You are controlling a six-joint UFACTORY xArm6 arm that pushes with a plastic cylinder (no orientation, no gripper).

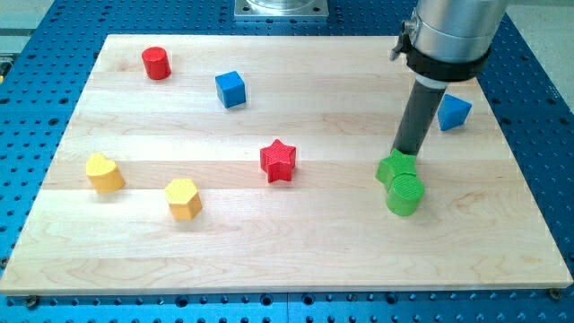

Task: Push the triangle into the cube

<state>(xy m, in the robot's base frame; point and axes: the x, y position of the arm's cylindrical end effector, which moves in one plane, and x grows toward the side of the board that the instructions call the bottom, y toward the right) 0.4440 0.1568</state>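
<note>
The blue triangle (454, 112) lies near the board's right side, partly hidden behind the rod. The blue cube (230, 89) sits at the upper left of centre, far from the triangle. My tip (407, 152) rests at the upper edge of a green star-like block (395, 167), down and to the left of the triangle, a short gap away from it. A green cylinder (405, 195) touches the green block on the side toward the view's bottom.
A red cylinder (156, 63) stands at the upper left. A red star (278, 161) sits at the centre. A yellow heart-like block (104, 172) and a yellow hexagon (183, 198) lie at the lower left. The wooden board (287, 260) rests on a blue perforated table.
</note>
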